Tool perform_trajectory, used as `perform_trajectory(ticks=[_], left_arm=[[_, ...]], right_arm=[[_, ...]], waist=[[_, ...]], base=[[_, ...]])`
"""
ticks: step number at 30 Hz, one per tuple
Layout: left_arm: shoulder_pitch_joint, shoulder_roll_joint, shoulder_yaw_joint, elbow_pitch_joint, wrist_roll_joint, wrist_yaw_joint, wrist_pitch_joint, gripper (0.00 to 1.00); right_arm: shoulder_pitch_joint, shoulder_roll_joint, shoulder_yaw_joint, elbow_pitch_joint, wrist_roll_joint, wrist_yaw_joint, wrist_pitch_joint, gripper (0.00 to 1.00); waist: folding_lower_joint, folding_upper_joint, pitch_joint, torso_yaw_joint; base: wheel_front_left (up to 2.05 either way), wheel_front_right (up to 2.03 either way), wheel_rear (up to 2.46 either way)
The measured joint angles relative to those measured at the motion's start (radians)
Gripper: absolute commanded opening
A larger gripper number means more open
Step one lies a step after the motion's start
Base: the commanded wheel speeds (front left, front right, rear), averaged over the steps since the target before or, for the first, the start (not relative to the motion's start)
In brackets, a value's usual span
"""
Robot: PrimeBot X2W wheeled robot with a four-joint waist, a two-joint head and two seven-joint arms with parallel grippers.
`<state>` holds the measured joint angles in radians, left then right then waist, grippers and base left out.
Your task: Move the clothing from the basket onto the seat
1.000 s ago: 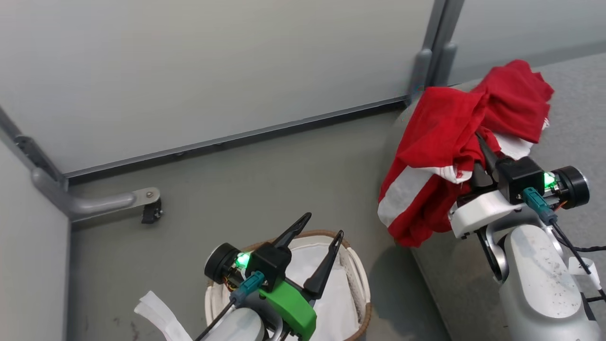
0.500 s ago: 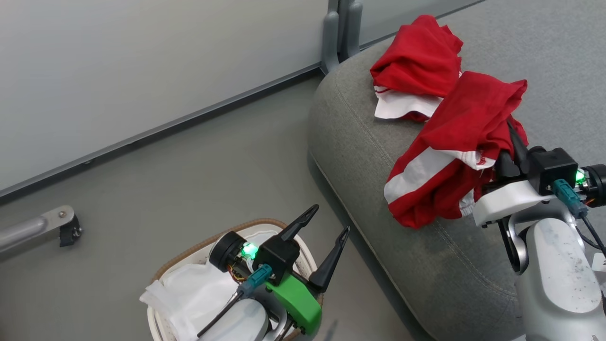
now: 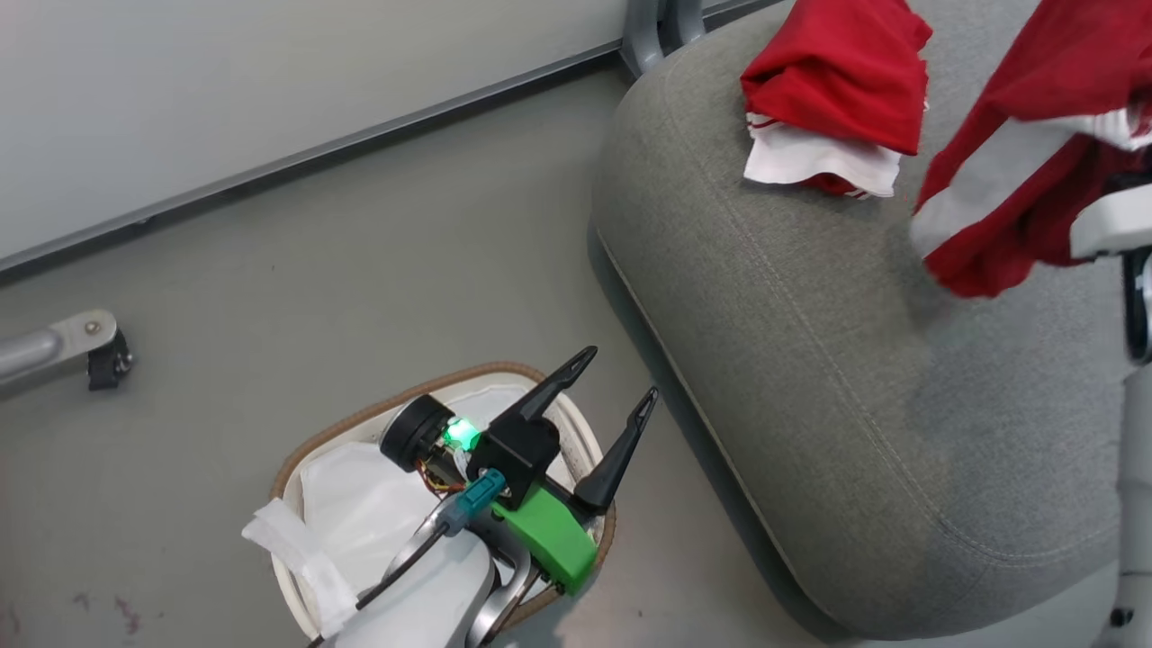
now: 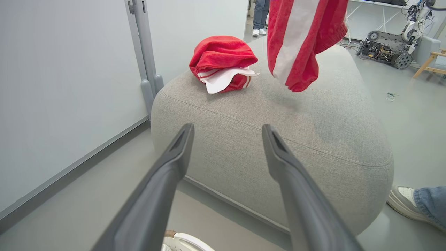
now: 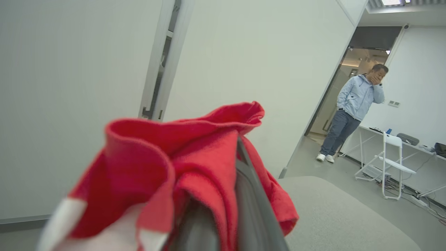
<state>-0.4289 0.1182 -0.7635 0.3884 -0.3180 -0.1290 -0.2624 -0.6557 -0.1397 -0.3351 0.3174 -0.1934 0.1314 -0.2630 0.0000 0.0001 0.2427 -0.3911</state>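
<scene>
The right pincer (image 5: 240, 150) is clamped together on a red-and-white garment (image 3: 1035, 90), which hangs in the air above the seat (image 3: 855, 378) with its lowest fold clear of the cushion. The cloth drapes over the fingers, so their tips are largely buried. In the head view the frame edge cuts off this garment and the arm carrying it.

The second garment (image 3: 837, 81) lies bunched on top of the seat, towards one end.

The left pincer (image 3: 621, 372) is empty, its fingers wide apart. It hovers off the seat's side, over the basket (image 3: 360, 416), which stands on the floor close beside the seat. The left arm covers much of the basket. A white lining sheet (image 3: 360, 504) shows inside.
</scene>
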Motion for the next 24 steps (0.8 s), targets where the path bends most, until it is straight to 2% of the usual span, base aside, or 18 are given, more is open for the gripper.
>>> perform_trajectory(ticks=[5, 12, 24], left_arm=[[-0.042, 0.022, 0.002, -0.022, 0.02, 0.0, 0.0, 1.0], [-0.115, 0.041, 0.008, -0.059, 0.052, 0.0, 0.0, 1.0], [-0.179, 0.046, 0.016, -0.108, 0.075, 0.0, 0.0, 1.0]], right_arm=[[-0.146, -0.091, -0.071, 0.052, -0.02, 0.0, 0.0, 0.0], [-0.295, -0.186, -0.154, 0.156, -0.043, 0.0, 0.0, 0.0], [-0.317, -0.202, -0.308, 0.299, -0.123, 0.0, 0.0, 0.0]], waist=[[0.0, 0.0, 0.067, 0.041], [0.0001, 0.0, 0.188, 0.102], [0.0002, 0.0, 0.398, 0.203]], base=[[0.0, 0.0, 0.0], [0.0, 0.0, 0.0], [0.0, 0.0, 0.0]])
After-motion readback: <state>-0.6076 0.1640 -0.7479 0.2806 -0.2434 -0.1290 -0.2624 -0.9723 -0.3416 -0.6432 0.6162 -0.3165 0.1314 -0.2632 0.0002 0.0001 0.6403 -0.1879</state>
